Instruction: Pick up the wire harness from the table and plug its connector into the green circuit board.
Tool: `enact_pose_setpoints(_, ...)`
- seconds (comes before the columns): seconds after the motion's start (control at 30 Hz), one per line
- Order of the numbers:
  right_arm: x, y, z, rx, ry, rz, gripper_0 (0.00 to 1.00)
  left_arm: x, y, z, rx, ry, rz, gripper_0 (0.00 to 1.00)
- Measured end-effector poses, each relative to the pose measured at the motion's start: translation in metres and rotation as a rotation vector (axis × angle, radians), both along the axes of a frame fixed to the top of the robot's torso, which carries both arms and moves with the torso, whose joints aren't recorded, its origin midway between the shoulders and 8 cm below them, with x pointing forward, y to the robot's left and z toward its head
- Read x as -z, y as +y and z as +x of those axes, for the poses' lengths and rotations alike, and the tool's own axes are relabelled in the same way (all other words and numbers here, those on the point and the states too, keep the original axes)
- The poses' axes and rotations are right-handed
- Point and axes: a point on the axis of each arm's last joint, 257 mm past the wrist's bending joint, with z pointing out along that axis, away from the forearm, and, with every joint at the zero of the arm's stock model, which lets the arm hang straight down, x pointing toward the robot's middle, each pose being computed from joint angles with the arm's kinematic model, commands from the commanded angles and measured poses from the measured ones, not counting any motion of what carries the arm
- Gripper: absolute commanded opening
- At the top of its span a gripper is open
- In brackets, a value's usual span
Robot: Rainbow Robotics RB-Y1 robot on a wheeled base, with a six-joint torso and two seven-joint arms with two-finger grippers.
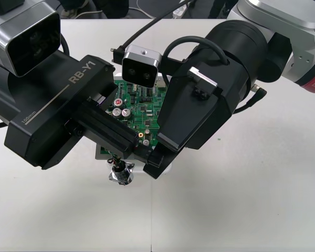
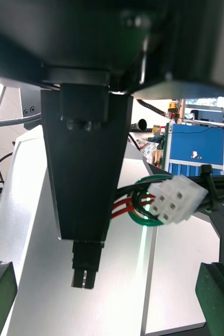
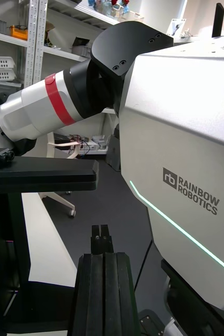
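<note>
Shiny metal socket [image 1: 121, 174], matt pale table [image 1: 241, 205] — glossy green circuit board [image 1: 147, 113]

My left arm [image 1: 39, 113] comes in from the left, and my left hand [image 1: 117, 153] points sideways near the middle, its fingers [image 3: 101, 242] pressed together. My right arm [image 1: 283, 31] slants down from the right. My right hand [image 1: 156, 161] sits just beside the left one, tilted toward it, its fingers [image 2: 0, 296] spread wide apart.

robotics lab: circuit board [image 1: 147, 113] on plain table [image 1: 252, 199]
</note>
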Motion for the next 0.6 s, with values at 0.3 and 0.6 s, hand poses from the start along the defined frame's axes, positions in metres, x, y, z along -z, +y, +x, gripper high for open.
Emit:
enact_pose_setpoints(0.3, 0.001, -0.004, 0.005, 0.014, -0.032, 0.028, 1.00, -0.005, 0.007, 0.003, -0.014, 0.009, -0.010, 0.00)
enact_pose_setpoints(0.6, -0.002, -0.014, 0.017, 0.064, -0.047, 0.026, 1.00, -0.006, 0.030, 0.012, -0.035, 0.034, -0.023, 0.00)
